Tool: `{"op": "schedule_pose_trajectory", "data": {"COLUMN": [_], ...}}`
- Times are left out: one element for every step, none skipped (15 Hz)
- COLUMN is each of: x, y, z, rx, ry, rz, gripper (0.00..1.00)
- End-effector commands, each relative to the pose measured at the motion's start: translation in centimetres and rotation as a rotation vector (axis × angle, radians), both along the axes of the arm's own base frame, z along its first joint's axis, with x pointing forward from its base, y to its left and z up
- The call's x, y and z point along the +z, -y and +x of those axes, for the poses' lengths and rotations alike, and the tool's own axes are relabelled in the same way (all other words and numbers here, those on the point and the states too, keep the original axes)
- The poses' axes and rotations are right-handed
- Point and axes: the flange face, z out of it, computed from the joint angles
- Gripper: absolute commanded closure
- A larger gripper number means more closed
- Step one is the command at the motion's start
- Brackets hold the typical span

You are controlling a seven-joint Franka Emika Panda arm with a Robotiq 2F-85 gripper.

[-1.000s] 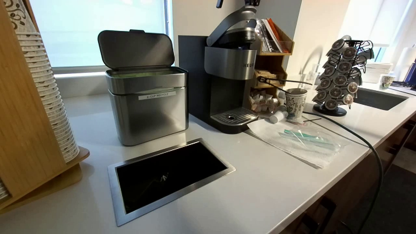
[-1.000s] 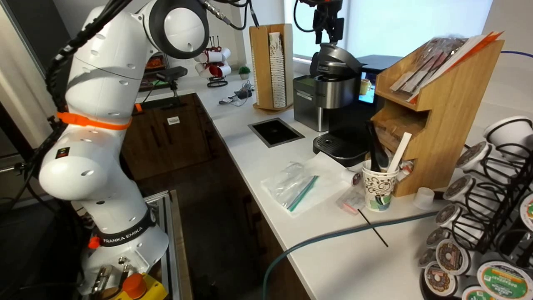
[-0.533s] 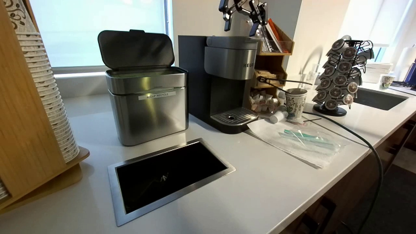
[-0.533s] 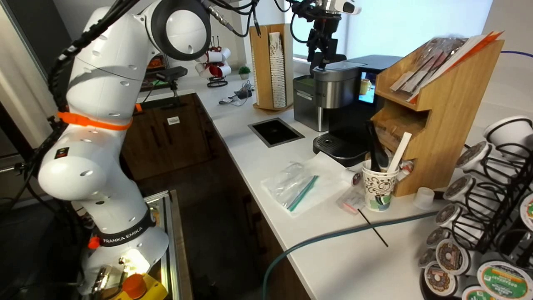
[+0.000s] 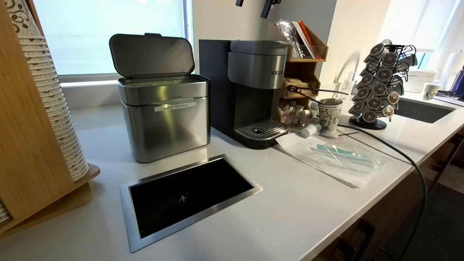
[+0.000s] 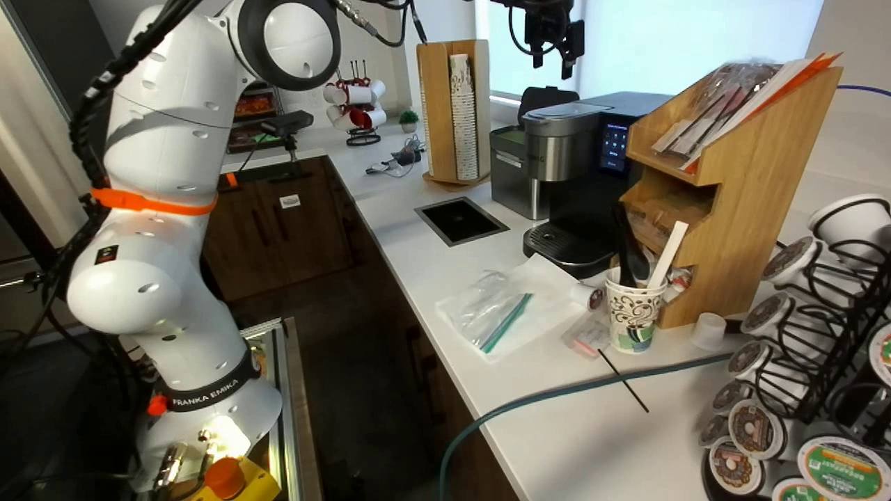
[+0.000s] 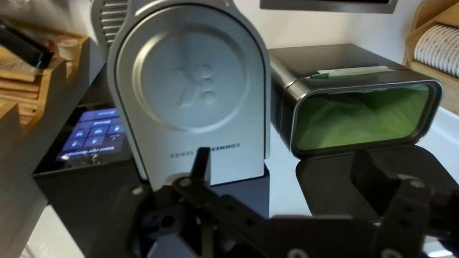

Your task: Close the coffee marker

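The coffee marker is a tall grey and black pod machine, upright on the counter. Its rounded top lid lies flat and shut on the body in both exterior views. The wrist view looks down on the lid's grey top, with the coffee marker's lit screen beside it. My gripper is above the machine and apart from it, near the top edge in both exterior views. Its fingers are wide apart with nothing between them in the wrist view.
A steel bin with its lid up stands beside the machine. A rectangular counter opening lies in front of it. A wooden organizer stands on the machine's other side. A cup tower, paper cup and pod rack are also on the counter.
A second ago the machine's lid was raised at a tilt; half a second ago it was down. Since then my gripper has risen away, and the screen has changed from a mug picture to a menu.
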Motion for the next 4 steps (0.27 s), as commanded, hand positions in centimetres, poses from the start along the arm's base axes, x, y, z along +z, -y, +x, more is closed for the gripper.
{"op": "schedule_pose_trajectory", "data": {"x": [1.7,2.4,3.0,2.1], "y": [0.3,0.4,0.5,0.5], "z": [-1.3,-1.4,-1.5,-0.9], "rx": [0.093,0.112,0.143,0.095], "ry": [0.037,0.066,0.093,0.064], "rz": [-0.172,-0.221,-0.249,-0.179], "gripper": [0.0,0.0,0.0,0.0]}}
